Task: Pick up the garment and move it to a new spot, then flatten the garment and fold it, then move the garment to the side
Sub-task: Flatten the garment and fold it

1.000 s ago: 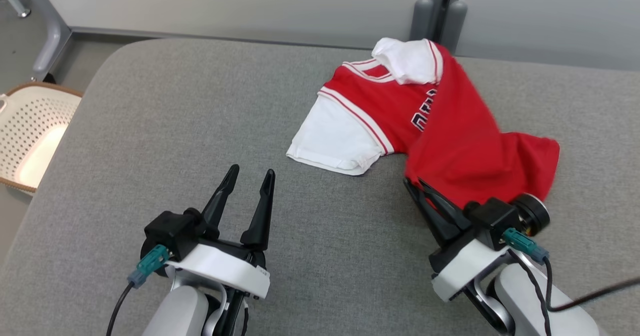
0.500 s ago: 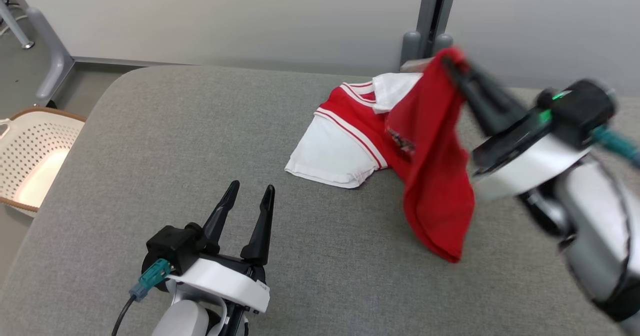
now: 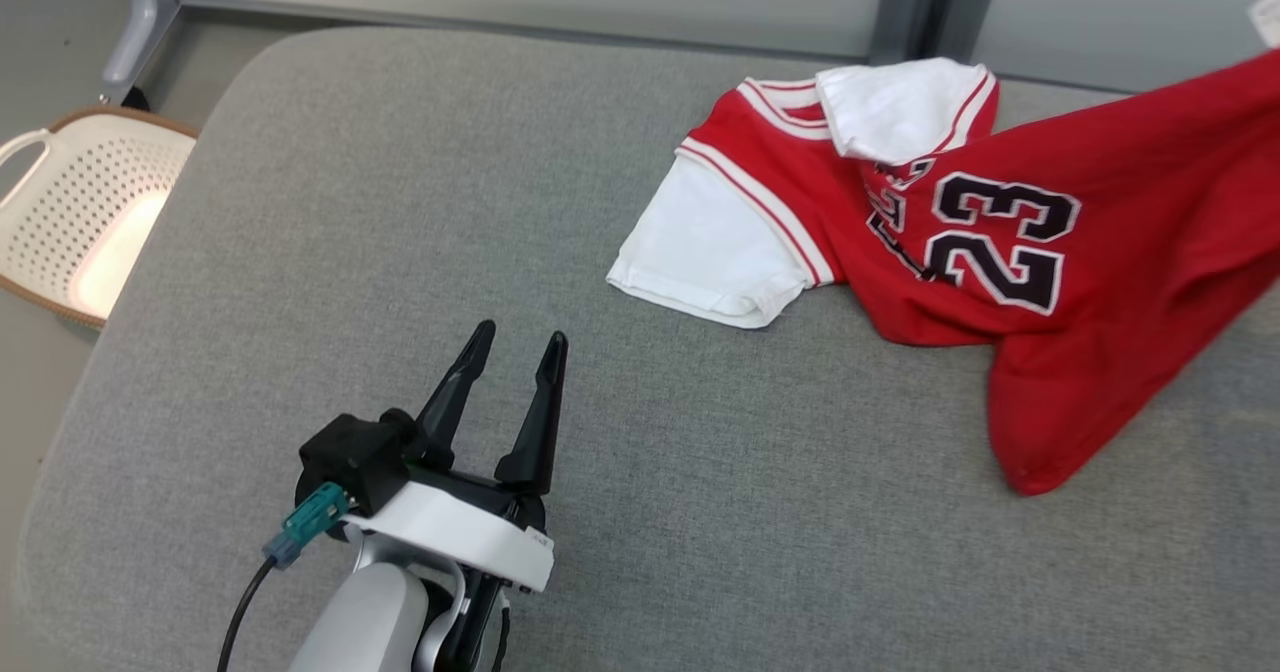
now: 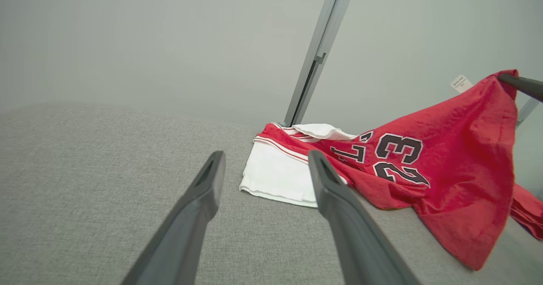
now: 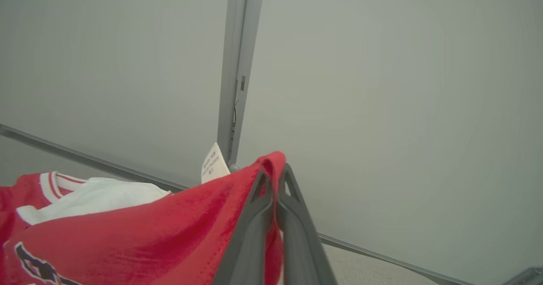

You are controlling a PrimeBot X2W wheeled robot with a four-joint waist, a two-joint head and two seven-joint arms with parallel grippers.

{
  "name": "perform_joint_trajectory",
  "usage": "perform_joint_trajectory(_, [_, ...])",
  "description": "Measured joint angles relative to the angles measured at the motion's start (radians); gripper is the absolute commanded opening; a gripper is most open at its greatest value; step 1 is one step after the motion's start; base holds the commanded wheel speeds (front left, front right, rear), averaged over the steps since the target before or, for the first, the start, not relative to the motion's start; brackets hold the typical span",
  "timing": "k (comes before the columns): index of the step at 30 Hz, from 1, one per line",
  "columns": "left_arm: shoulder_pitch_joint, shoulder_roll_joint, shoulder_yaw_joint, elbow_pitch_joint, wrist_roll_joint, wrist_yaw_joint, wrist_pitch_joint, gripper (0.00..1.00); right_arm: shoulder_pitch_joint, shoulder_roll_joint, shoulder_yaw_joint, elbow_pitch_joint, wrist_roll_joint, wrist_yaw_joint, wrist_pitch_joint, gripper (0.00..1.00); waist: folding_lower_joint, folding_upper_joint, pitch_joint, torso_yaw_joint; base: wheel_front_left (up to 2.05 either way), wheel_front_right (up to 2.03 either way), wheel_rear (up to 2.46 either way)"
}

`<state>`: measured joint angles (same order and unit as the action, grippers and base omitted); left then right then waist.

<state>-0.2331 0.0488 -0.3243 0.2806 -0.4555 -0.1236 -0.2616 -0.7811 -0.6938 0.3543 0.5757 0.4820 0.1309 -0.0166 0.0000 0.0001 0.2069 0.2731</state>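
red garment, white sleeves, black numerals

I see a wide grey padded surface with woven cover and rounded corners. On it lies a red jersey with white sleeves and a black number 23, in the far right part. One white sleeve rests flat on the cover. The jersey's right end is lifted off the surface, and a red corner below it touches the cover.
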Motion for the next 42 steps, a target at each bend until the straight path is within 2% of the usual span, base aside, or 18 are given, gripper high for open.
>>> perform_joint_trajectory(2, [-0.025, 0.000, -0.012, -0.007, -0.007, -0.002, 0.000, 1.00, -0.024, -0.019, -0.052, 0.102, -0.029, 0.000, -0.002, 0.00, 0.0000, 0.0000, 0.035, 0.012, 0.00, 0.00, 0.00])
perform_joint_trajectory(7, [-0.063, 0.000, -0.021, -0.017, -0.016, -0.002, 0.000, 1.00, -0.126, -0.024, -0.144, 0.243, -0.134, 0.000, -0.052, 0.00, 0.0000, 0.0000, 0.096, 0.025, 0.00, 0.00, 0.00])
perform_joint_trajectory(8, [-0.069, 0.000, -0.026, -0.019, -0.021, -0.002, 0.000, 1.00, -0.147, -0.017, -0.156, 0.270, -0.160, 0.000, -0.059, 0.29, 0.0000, 0.0000, 0.108, 0.027, 0.00, 0.00, 0.00])
perform_joint_trajectory(9, [-0.075, 0.000, -0.029, -0.019, -0.023, -0.001, 0.000, 1.00, -0.168, -0.007, -0.166, 0.290, -0.184, 0.000, -0.068, 1.00, 0.0000, 0.0000, 0.119, 0.028, 0.00, 0.00, 0.00])
perform_joint_trajectory(17, [-0.104, 0.000, -0.046, -0.025, -0.040, 0.010, 0.000, 1.00, -0.260, 0.066, -0.211, 0.416, -0.322, 0.000, -0.135, 1.00, 0.0000, -0.0001, 0.159, 0.031, 0.00, 0.00, 0.00])
perform_joint_trajectory(21, [-0.103, 0.000, -0.031, -0.018, -0.038, 0.011, 0.000, 1.00, -0.250, 0.131, -0.207, 0.449, -0.371, 0.000, -0.174, 1.00, 0.0000, 0.0000, 0.144, 0.012, 0.00, 0.00, 0.00])
perform_joint_trajectory(26, [-0.100, 0.000, -0.001, -0.011, -0.018, 0.010, 0.000, 1.00, -0.211, 0.226, -0.203, 0.433, -0.368, 0.000, -0.223, 1.00, 0.0000, 0.0000, 0.107, -0.027, 0.00, 0.00, 0.00])
perform_joint_trajectory(31, [-0.081, 0.000, 0.042, -0.009, -0.002, 0.009, 0.000, 1.00, -0.120, 0.307, -0.224, 0.340, -0.315, 0.000, -0.242, 1.00, 0.0000, 0.0000, 0.055, -0.079, 0.00, 0.00, 0.00])
perform_joint_trajectory(37, [-0.049, 0.000, 0.084, -0.010, 0.008, 0.005, 0.000, 1.00, 0.100, 0.392, -0.249, 0.085, -0.281, 0.000, -0.244, 1.00, 0.0000, 0.0000, -0.002, -0.145, 0.00, 0.00, 0.00])
perform_joint_trajectory(42, [-0.016, 0.000, 0.126, -0.009, 0.019, 0.002, 0.000, 1.00, 0.307, 0.474, -0.253, -0.077, -0.282, 0.000, -0.244, 1.00, 0.0000, 0.0000, -0.041, -0.195, 0.00, 0.00, 0.00])
